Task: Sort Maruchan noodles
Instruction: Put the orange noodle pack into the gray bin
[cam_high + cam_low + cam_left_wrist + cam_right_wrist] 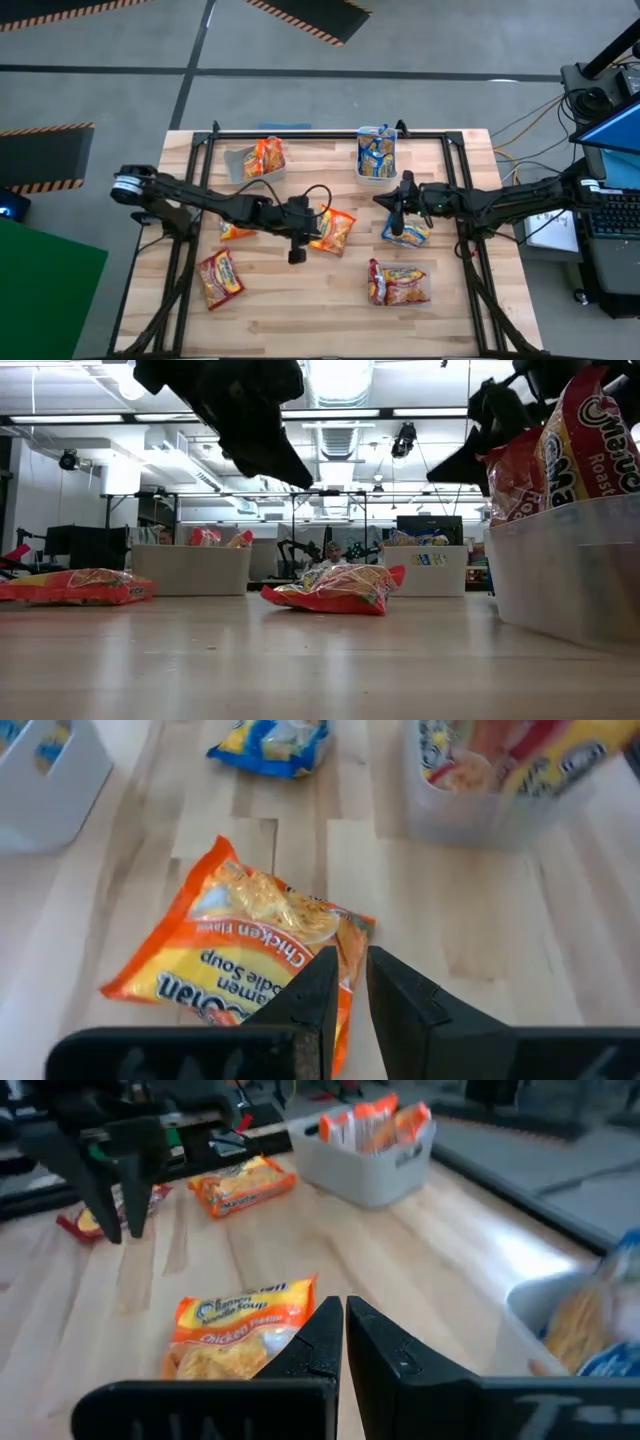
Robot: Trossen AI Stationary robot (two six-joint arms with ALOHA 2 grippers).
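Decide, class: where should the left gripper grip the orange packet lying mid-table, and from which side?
The orange packet lies flat and slightly crooked beside the left gripper. Probably best from straight above, pinching the raised, crinkled edge nearest the gripper: a flat packet gives no side to clamp, and that edge bulges off the wood.

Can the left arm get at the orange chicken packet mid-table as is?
Probably yes. The left gripper hangs just beside the orange packet, fingers nearly closed and empty in its wrist view; nothing lies between. It would need to open first. The right gripper sits apart.
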